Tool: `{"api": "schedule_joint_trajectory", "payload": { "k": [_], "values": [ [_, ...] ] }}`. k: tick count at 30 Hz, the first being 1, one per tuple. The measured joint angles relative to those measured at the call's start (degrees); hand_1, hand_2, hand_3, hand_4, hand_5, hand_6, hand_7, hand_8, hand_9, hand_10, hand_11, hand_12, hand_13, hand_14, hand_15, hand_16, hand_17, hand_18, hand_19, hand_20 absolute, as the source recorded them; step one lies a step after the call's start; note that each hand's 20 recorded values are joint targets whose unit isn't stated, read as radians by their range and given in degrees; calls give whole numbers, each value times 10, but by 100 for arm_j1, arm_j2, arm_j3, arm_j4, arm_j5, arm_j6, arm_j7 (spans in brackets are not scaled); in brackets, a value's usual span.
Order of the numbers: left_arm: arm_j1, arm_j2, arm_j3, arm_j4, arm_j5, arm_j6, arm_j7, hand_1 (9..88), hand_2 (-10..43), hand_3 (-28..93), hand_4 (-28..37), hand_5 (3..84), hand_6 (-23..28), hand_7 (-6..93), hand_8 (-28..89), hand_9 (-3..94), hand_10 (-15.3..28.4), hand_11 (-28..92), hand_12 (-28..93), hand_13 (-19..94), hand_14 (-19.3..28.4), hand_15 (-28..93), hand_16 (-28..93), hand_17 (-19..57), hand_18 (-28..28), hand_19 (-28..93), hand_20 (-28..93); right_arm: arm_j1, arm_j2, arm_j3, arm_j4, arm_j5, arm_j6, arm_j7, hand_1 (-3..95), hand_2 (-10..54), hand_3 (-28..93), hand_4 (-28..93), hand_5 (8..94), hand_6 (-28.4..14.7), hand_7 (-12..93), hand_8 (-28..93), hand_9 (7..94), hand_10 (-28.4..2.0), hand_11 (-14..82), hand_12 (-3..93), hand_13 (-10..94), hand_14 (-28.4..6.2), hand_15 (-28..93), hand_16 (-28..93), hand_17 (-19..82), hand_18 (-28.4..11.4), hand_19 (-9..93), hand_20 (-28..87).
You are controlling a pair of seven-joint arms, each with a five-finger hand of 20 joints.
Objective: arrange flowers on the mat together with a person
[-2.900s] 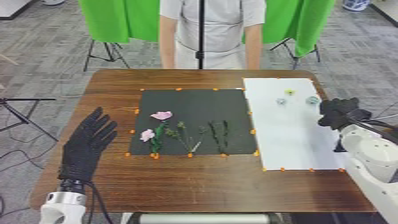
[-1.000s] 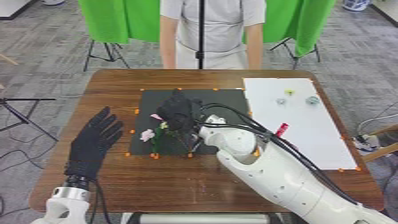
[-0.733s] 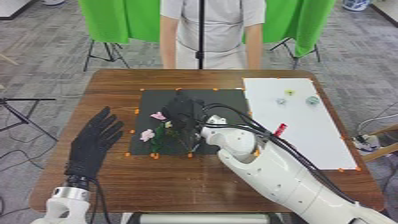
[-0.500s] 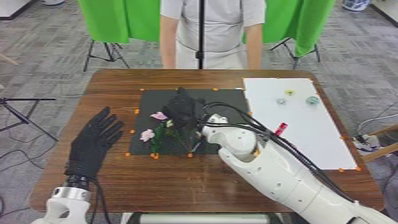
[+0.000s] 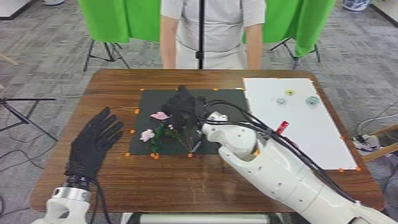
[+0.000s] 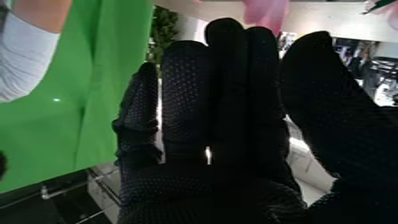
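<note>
Over the dark mat (image 5: 218, 147), the right hand (image 5: 182, 111) has straight fingers pointing toward the table's far side and covers part of the stems. Just left of it lies a pink flower (image 5: 160, 115). A second, paler pink flower (image 5: 147, 135) is lower down, beside a leafy green stem (image 5: 156, 144). In the right wrist view the right hand (image 6: 222, 105) is open, with pink petals (image 6: 266, 14) beyond its fingertips; whether they touch cannot be told. The left hand (image 5: 93, 142) stays open over the wood, left of the mat.
A white sheet (image 5: 311, 135) covers the table's right side, with a small yellow-green flower (image 5: 290, 92) and two pale round ones (image 5: 281, 101) near its far end. The right forearm crosses the sheet's near part beside a red strip (image 5: 282, 127). A person stands across the table.
The right hand has come from the white sheet's right edge leftward over the dark mat. It has also turned a lot, looking narrower. The left hand has barely moved.
</note>
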Motion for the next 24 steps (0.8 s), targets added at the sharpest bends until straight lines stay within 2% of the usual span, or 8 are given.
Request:
{"api": "schedule_joint_trajectory", "payload": {
  "k": [2,4,7,12,15,20,24],
  "values": [
    [3,-5,-4,0,0,0,0,250,-22,717,-282,285,31,191,-104,240,115,158,162,202,142,223,26,-100,222,411,93,-34,33,62,-130,29,-128,50,345,-80,871,-281,558,30,383,-85,625,-81,332,278,560,-74,694,225,186,-185,722,466],
    [7,-18,-9,-3,0,0,0,251,-21,715,-282,286,31,191,-104,240,115,159,163,202,142,223,26,-100,222,411,93,-128,109,196,-420,195,-322,132,321,-28,884,-267,551,21,357,-102,609,-92,338,255,547,-78,671,214,180,-186,712,457],
    [19,-53,-23,-12,6,-1,0,251,-21,716,-282,286,32,190,-104,241,116,159,162,203,141,224,25,-100,222,411,93,-457,297,669,-1186,1020,-804,277,279,30,888,-234,519,4,323,-173,546,-119,314,232,477,-100,608,183,146,-196,647,417],
    [101,-97,-60,-77,9,12,25,250,-22,717,-282,286,32,191,-104,240,115,159,161,202,141,223,25,-100,222,412,93,-1367,706,2143,-2675,2878,-2036,391,234,62,866,-219,455,-31,248,-138,451,-148,260,229,378,-120,507,166,110,-213,573,359],
    [178,-117,-101,-130,12,22,66,251,-21,717,-282,286,32,191,-104,238,114,158,161,202,140,221,24,-99,223,412,92,-1908,1052,2958,-3291,3522,-2586,835,182,74,841,-213,422,-48,167,-100,411,-163,183,222,331,-142,407,174,91,-226,538,327],
    [272,-127,-157,-184,13,55,138,250,-22,718,-282,286,32,191,-104,234,113,157,161,199,139,218,24,-99,223,412,91,-3012,1465,4327,-3768,4873,-2668,2090,136,73,812,-222,370,-50,98,-73,359,-162,91,214,283,-149,241,223,63,-228,463,283],
    [292,-140,-175,-188,13,56,151,251,-21,717,-282,284,32,190,-105,231,112,155,162,197,139,217,25,-99,222,411,90,-4006,1453,5515,-3811,6039,-2553,2127,132,71,802,-226,363,-50,95,-69,352,-159,79,213,278,-146,204,240,57,-227,444,271]
  ]
}}
